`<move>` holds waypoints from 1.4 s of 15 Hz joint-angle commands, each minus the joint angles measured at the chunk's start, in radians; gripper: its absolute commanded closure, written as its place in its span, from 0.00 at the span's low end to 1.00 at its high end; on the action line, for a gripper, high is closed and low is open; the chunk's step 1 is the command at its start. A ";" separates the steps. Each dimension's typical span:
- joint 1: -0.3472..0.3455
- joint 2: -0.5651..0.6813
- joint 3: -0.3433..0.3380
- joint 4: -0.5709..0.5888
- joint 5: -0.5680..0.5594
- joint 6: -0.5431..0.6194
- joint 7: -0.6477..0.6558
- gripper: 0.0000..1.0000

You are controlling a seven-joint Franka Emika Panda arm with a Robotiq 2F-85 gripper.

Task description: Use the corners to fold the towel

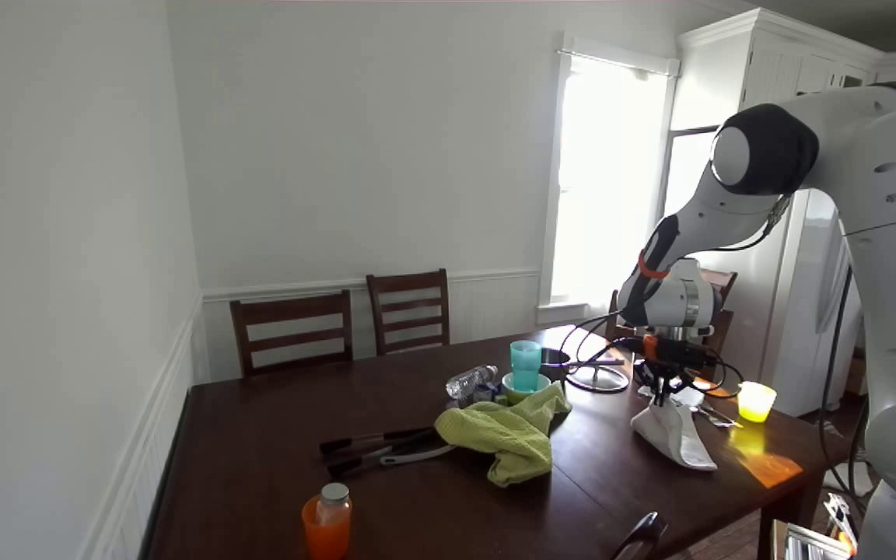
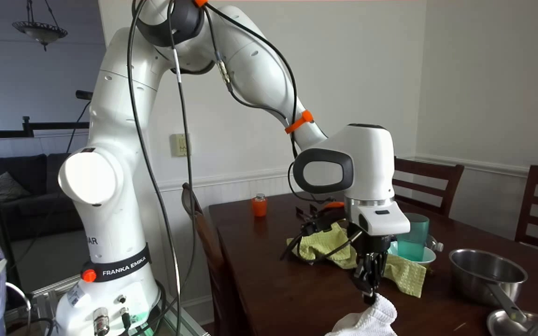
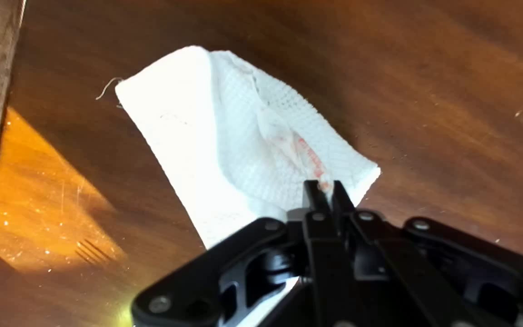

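Observation:
A white towel with a waffle weave and a red mark hangs from my gripper, raised and draped down to the dark table. It shows in both exterior views [image 1: 675,439] [image 2: 372,321] and in the wrist view [image 3: 189,136]. My gripper [image 1: 659,398] [image 2: 370,298] [image 3: 326,185] is nearly closed, with a bunch of the towel pinched between its fingertips. The towel's lower end spreads over the table in the wrist view. Part of the towel is hidden behind the fingers there, and its lower part is cut off in an exterior view.
A green towel [image 1: 506,435] [image 2: 329,246] lies crumpled beside utensils [image 1: 386,451]. A teal cup [image 1: 526,365] stands in a bowl. Also there are a clear bottle [image 1: 470,381], a metal pot [image 2: 486,275], a yellow cup [image 1: 756,401] and an orange cup [image 1: 327,529]. The table edge [image 3: 5,86] is near.

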 commanded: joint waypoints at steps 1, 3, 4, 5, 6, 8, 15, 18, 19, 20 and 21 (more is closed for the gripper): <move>-0.100 0.056 0.051 0.058 0.076 0.043 -0.110 0.99; -0.157 0.083 0.095 0.085 0.138 0.066 -0.176 0.99; -0.191 0.097 0.127 0.102 0.179 0.079 -0.219 0.99; -0.219 0.108 0.152 0.116 0.205 0.083 -0.248 0.99; -0.241 0.128 0.172 0.134 0.221 0.088 -0.267 0.99; -0.282 0.159 0.208 0.166 0.239 0.087 -0.297 0.99; -0.317 0.249 0.195 0.245 0.184 0.084 -0.255 0.99; -0.328 0.271 0.192 0.267 0.179 0.086 -0.253 0.99; -0.332 0.278 0.191 0.274 0.179 0.090 -0.251 0.99; -0.336 0.282 0.190 0.279 0.178 0.091 -0.250 0.99; -0.342 0.282 0.193 0.282 0.181 0.095 -0.253 0.99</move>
